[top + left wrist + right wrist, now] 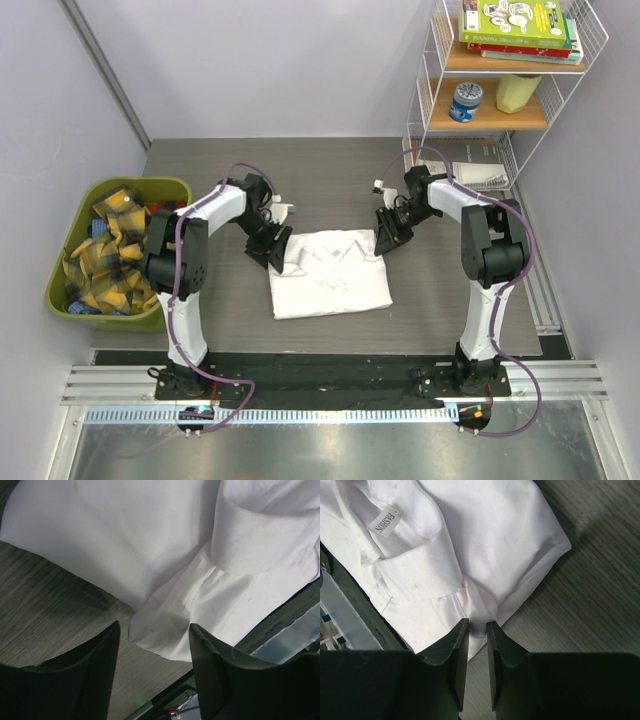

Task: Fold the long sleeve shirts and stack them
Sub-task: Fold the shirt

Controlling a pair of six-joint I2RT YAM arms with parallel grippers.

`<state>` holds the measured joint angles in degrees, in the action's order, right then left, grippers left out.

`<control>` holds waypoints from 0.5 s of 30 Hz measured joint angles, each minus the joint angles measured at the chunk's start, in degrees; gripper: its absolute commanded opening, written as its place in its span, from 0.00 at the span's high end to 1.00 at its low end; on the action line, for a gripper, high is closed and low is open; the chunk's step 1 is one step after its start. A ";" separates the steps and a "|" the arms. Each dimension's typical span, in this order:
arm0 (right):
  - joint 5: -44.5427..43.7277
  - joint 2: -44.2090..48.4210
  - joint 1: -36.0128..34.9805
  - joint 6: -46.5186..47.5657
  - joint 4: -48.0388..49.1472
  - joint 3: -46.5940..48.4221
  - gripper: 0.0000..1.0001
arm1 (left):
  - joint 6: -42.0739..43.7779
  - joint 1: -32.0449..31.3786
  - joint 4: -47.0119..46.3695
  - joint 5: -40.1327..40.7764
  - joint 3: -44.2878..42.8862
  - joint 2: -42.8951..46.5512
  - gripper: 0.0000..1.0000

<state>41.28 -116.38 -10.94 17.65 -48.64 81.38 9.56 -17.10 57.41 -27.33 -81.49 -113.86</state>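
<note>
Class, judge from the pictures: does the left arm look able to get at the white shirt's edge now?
Probably yes: the left gripper hangs with open fingers either side of an edge of the white shirt, nothing else between.

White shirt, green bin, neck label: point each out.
white shirt (330, 275), top external view, middle of its folded body.
green bin (150, 182), top external view, its far rim.
neck label (386, 521), right wrist view, its printed middle.
</note>
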 measured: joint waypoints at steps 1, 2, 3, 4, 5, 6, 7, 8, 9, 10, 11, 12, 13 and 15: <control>-0.02 -0.02 0.00 -0.11 0.13 0.00 0.79 | -0.28 0.00 -0.07 0.17 -0.04 -0.13 0.56; -0.02 -0.04 0.00 -0.20 0.24 0.00 0.86 | -0.37 0.04 -0.17 0.26 -0.04 -0.22 0.66; -0.02 -0.02 0.00 -0.31 0.33 0.00 0.89 | -0.55 0.09 -0.22 0.17 -0.09 -0.31 0.70; 0.00 -0.02 0.00 -0.46 0.42 0.00 0.93 | -0.72 0.20 -0.26 0.00 -0.09 -0.31 0.76; 0.00 -0.02 0.00 -0.48 0.48 0.00 0.98 | -0.74 0.33 -0.35 -0.28 -0.09 -0.31 0.84; 0.00 -0.02 0.00 -0.59 0.52 0.00 0.99 | -0.61 0.42 -0.46 -0.85 -0.11 -0.28 0.88; 0.04 0.00 0.00 -0.52 0.61 0.00 0.99 | -0.68 0.55 -0.57 -1.42 -0.13 -0.22 0.94; 0.13 0.09 0.00 -0.55 0.68 -0.02 0.99 | -0.66 0.63 -0.66 -1.81 -0.13 -0.07 0.97; 0.22 0.24 0.00 -0.61 0.70 0.00 0.99 | -0.55 0.74 -0.83 -2.36 -0.13 0.31 0.99; 0.24 0.44 0.02 -0.61 0.81 0.00 0.99 | -0.48 0.76 -1.03 -2.62 -0.13 0.92 1.00; 0.35 0.87 0.02 -0.61 1.09 0.00 0.99 | -0.24 0.81 -1.31 -2.84 -0.13 1.88 1.00; 0.37 1.07 0.02 -0.63 1.25 0.00 0.99 | -0.17 0.81 -1.49 -2.89 -0.13 2.62 1.00; 0.42 1.46 0.04 -0.61 1.51 0.00 0.99 | -0.02 0.81 -1.81 -2.91 -0.13 3.63 1.00; 0.50 2.10 0.33 -0.61 2.12 0.04 0.99 | 0.26 0.87 -2.51 -2.91 -0.26 5.14 1.00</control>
<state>41.78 -114.28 -10.61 17.04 -46.52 81.43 9.82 -16.23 54.89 -30.24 -81.76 -108.73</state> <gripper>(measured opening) 0.024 0.008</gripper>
